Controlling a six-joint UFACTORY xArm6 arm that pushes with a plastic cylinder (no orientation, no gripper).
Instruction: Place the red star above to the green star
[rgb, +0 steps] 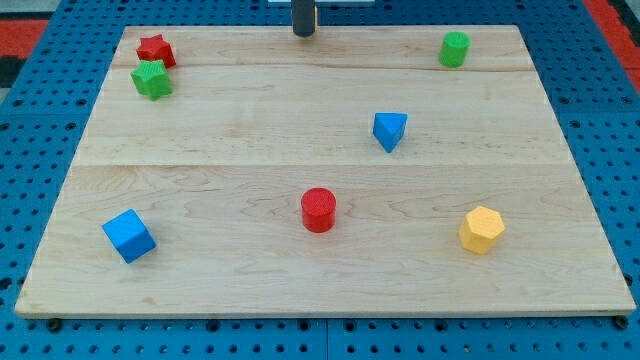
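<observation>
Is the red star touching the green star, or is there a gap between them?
Cannot tell. In the camera view the red star sits directly above the green star; their outlines meet with no board visible between, but overlap could hide a gap.

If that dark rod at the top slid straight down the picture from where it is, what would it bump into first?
Probably the red round block. My tip sits at the view's top edge of the wooden board, slightly left of that cylinder, so it might only clip its left side or just miss. Nothing else lies in that line.
</observation>
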